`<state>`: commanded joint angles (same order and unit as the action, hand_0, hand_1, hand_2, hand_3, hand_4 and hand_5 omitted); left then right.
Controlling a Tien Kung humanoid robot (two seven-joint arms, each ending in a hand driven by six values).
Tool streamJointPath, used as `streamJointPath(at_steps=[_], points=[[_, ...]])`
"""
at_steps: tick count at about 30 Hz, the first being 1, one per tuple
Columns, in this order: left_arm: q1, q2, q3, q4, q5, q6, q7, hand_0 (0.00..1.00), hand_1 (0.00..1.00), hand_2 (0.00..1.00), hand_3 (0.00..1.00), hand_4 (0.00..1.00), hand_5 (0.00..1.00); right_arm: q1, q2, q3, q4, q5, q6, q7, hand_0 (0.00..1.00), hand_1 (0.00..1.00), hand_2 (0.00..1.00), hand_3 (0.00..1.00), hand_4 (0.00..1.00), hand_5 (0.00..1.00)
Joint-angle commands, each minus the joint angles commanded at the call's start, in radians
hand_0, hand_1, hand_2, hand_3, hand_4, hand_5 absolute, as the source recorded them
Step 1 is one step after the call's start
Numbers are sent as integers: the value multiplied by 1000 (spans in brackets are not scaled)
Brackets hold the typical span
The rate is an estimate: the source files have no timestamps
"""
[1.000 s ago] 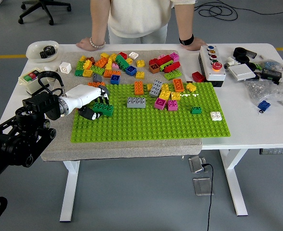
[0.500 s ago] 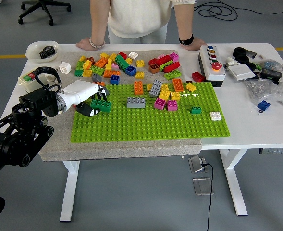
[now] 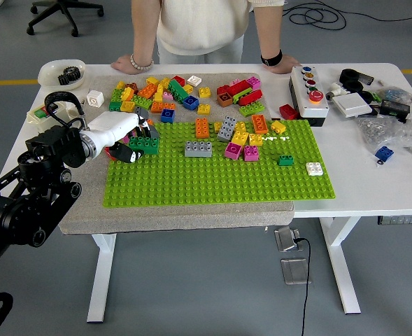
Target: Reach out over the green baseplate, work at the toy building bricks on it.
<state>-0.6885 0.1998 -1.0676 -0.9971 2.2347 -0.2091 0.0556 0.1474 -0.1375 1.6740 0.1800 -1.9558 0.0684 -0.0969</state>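
Left hand (image 3: 125, 137) is curled around a dark green brick (image 3: 143, 145), holding it at the upper left corner of your green baseplate (image 3: 212, 178). Loose bricks (image 3: 237, 134) sit on the plate's far middle, with more piled on the mat behind. A person's hands (image 3: 126, 64) rest on the far table edge.

Left hand (image 3: 132, 140) and green brick (image 3: 143, 145) farther back

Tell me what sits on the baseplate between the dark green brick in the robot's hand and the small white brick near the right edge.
In the head view, between the dark green brick and the white brick: a grey brick, magenta bricks, a small green brick.
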Motion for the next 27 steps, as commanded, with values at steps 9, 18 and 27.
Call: streamJointPath(at_steps=[9,18,27], points=[[33,-26,-31,-79,-29,8,148,562,526,531,533,437,2,-4,-6,5,0,-1,0,0,741,646,685,639,815,511],[43,-57,-47,-118,-21,6,263,560,521,528,533,438,2,-8,-12,13,0,6,-2,1,741,646,685,639,815,511],[62,-99,-106,-137,30,-43,329,555,513,527,532,468,2,-18,-15,17,0,10,-4,1,742,645,685,639,816,510]])
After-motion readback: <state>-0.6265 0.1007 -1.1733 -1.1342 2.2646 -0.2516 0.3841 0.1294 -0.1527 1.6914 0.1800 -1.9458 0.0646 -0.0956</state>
